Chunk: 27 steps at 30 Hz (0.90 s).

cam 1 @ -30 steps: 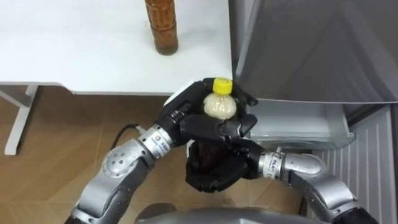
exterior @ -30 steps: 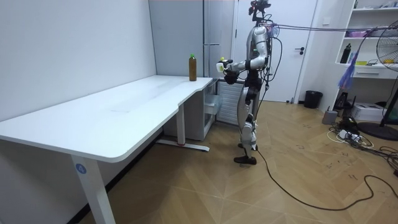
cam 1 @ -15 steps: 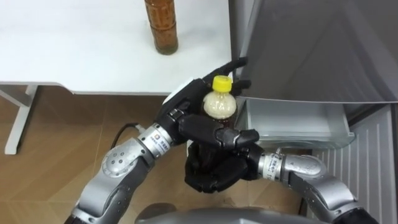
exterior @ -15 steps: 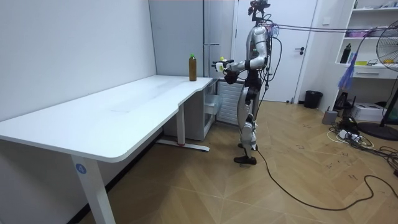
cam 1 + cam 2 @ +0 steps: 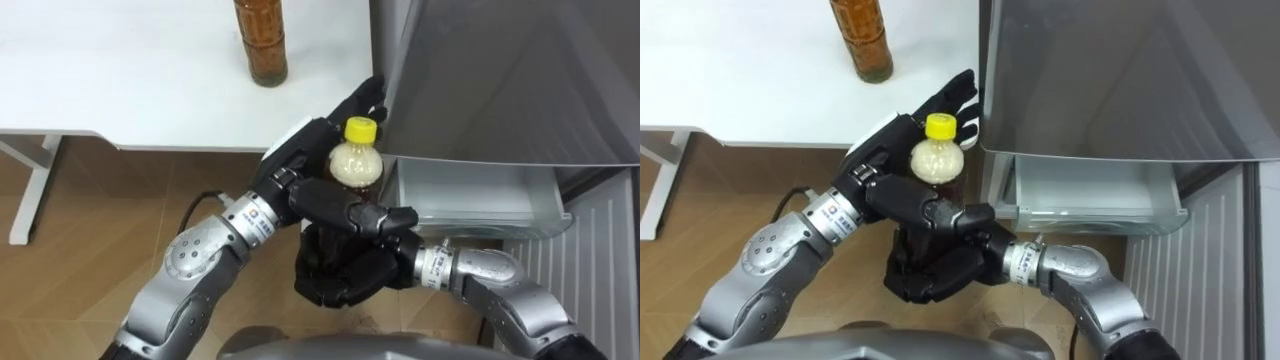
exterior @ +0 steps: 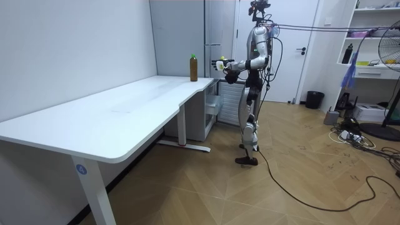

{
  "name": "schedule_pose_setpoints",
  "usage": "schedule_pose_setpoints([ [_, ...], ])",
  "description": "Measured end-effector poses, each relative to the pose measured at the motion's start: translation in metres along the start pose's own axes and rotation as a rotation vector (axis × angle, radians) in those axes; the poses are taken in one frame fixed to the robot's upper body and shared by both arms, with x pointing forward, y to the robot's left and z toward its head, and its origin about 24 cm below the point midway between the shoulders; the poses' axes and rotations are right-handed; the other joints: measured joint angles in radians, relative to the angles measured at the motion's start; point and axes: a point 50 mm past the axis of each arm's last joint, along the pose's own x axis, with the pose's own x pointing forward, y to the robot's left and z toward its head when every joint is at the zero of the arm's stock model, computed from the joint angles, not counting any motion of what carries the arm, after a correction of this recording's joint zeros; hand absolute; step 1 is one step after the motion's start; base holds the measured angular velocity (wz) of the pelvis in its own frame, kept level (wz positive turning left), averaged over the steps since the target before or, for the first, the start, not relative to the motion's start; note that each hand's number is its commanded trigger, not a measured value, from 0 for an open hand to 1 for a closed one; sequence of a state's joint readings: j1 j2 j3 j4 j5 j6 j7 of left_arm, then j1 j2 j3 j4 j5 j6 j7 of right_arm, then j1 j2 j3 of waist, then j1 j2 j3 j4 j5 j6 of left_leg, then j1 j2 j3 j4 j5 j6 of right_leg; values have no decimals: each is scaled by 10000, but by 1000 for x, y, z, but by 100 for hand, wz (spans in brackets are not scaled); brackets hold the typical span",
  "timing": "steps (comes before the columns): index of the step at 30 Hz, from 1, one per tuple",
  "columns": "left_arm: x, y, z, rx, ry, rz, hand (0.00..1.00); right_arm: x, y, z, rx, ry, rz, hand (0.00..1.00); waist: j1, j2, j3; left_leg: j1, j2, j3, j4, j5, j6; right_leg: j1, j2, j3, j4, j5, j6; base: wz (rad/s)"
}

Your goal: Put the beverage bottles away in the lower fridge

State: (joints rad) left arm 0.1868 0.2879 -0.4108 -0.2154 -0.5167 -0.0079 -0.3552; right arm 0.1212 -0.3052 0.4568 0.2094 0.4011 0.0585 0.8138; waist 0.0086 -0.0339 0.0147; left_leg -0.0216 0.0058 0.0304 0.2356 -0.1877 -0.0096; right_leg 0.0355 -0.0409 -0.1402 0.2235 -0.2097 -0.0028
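Yellow-capped bottle (image 5: 356, 168) of dark brown drink with pale foam on top upright before the robot, right hand (image 5: 345, 262) clenched round its lower half, left hand (image 5: 305, 150) just behind with fingers straight, brown drink bottle (image 5: 262, 40) on white table (image 5: 120, 80), grey fridge (image 5: 500, 80) with open drawer (image 5: 470, 195) alongside, wood floor (image 5: 90, 210).

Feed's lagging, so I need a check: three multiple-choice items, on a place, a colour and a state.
1. Where does the tall brown plastic bottle stand? A on the white desk; B in the drawer; C on the floor.
2. What colour is the cap of the small plastic bottle in the right hand? A red; B yellow; C blue.
3. How is the grey fridge drawer? A shut; B pulled out; C on the desk.
Answers: 1 A, the desktop bears it; 2 B, a yellow cap tops it; 3 B, its open box juts out.
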Motion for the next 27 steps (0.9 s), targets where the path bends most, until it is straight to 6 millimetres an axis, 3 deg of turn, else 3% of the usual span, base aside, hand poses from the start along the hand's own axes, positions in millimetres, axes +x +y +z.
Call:
schedule_pose_setpoints([
  [3,2,-1,13,264,-561,-104,0,-3,2,2,42,-207,39,100,185,2,-1,-1,1,9,10,0,0,-3,-4,6,-11,1,-1,0],
  [8,6,-6,47,1003,-2522,-152,0,-13,6,-11,357,138,-12,100,504,36,18,279,-9,7,-69,0,0,214,-9,6,-44,2,-1,-1],
  [17,-3,4,84,1481,-4357,709,0,-21,5,-17,396,302,-274,100,554,79,28,249,-13,-87,-109,3,5,188,16,-7,-23,2,-2,1],
  [24,-13,15,103,1483,-5535,1676,0,-29,3,-20,577,207,-598,100,720,211,57,250,-10,-78,-75,3,5,166,5,-58,-47,2,-1,0],
  [27,-16,18,106,1366,-5737,2118,0,-30,4,-21,580,264,-604,100,824,284,33,236,2,-71,-92,3,4,192,-2,-159,-31,2,-2,0],
])
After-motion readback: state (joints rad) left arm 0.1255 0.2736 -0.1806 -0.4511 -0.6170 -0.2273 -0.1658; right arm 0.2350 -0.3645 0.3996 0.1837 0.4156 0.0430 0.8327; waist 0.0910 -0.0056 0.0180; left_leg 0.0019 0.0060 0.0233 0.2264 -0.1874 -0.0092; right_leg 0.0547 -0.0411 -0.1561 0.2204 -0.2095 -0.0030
